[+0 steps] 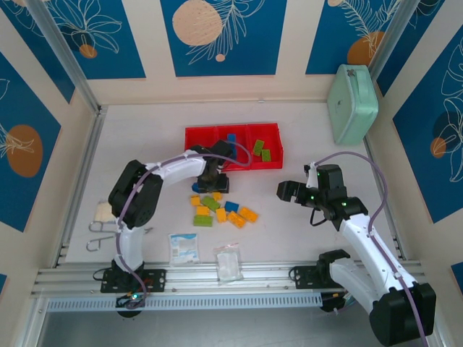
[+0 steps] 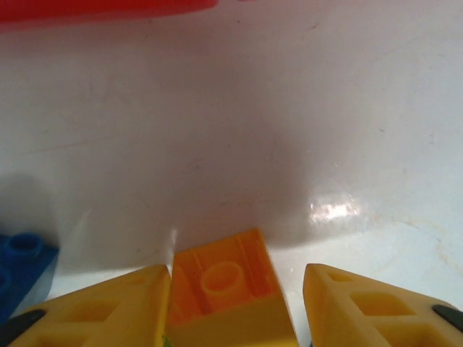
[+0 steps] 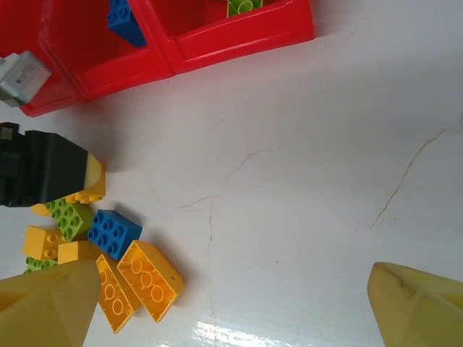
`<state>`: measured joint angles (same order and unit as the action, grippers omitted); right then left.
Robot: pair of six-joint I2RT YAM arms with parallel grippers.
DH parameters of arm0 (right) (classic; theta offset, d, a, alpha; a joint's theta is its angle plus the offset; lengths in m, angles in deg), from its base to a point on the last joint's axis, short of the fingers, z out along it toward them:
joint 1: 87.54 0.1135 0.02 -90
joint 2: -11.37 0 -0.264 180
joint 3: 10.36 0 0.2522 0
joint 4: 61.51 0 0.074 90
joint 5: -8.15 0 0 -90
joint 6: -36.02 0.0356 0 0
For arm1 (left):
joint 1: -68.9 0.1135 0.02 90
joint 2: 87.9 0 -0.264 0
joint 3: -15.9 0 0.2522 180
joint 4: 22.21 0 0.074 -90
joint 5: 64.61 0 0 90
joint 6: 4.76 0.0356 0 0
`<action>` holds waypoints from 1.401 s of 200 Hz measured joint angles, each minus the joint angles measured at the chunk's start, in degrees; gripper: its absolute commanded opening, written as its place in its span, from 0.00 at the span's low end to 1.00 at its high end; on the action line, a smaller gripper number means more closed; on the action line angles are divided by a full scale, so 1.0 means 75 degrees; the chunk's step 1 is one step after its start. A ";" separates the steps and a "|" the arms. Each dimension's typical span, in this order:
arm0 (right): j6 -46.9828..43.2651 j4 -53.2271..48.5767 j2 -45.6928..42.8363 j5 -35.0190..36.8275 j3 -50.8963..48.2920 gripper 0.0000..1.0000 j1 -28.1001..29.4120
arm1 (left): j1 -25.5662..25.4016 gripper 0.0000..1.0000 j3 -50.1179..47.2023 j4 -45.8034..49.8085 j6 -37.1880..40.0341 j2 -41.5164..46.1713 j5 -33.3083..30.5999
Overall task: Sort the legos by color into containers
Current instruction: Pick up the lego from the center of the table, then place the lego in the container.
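Loose legos (image 1: 221,208) in yellow, blue and lime green lie in front of the red tray (image 1: 194,137). Its middle compartment holds blue bricks (image 1: 231,139), its right one green bricks (image 1: 262,151). My left gripper (image 1: 212,182) is down at the far edge of the pile. In the left wrist view it (image 2: 237,275) stands open around a yellow brick (image 2: 221,285); the left finger touches the brick, the right finger stands apart. A blue brick (image 2: 22,259) lies just left. My right gripper (image 1: 289,191) hovers open, to the right of the pile, over bare table (image 3: 231,311).
A mint-green case (image 1: 352,103) leans at the back right. Two clear packets (image 1: 184,247) (image 1: 228,262) lie near the front rail. Metal hooks (image 1: 101,230) lie at the left. In the right wrist view, yellow oblong bricks (image 3: 150,279) and a blue brick (image 3: 114,233) lie beside the left gripper (image 3: 51,170).
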<state>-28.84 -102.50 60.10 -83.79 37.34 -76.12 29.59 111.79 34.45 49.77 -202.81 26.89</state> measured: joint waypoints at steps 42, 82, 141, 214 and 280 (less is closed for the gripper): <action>0.0050 -0.0006 -0.0050 0.0000 0.0000 0.95 -0.0012 | -0.0003 0.37 0.0137 0.0023 0.0003 -0.0195 0.0023; 0.0058 -0.0029 -0.0259 0.0006 -0.0038 0.95 -0.0026 | -0.0006 0.27 0.0087 -0.0087 0.0108 -0.0140 0.0102; 0.0140 -0.0055 -0.0341 0.0026 -0.0134 0.95 -0.0061 | -0.0006 0.15 -0.0050 -0.0163 0.0463 0.0819 -0.0052; 0.0315 -0.0058 -0.0341 0.0023 -0.0134 0.95 -0.0093 | 0.0568 0.13 0.1341 0.0603 0.1408 0.1224 -0.0871; 0.0522 -0.0157 -0.0341 0.0023 -0.0131 0.95 -0.0093 | 0.1906 0.12 0.2594 0.0752 0.1804 0.0009 -0.0804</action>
<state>-24.92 -103.68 57.54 -83.61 36.35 -76.82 43.88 131.24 40.09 63.30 -202.74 20.85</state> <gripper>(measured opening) 0.953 0.326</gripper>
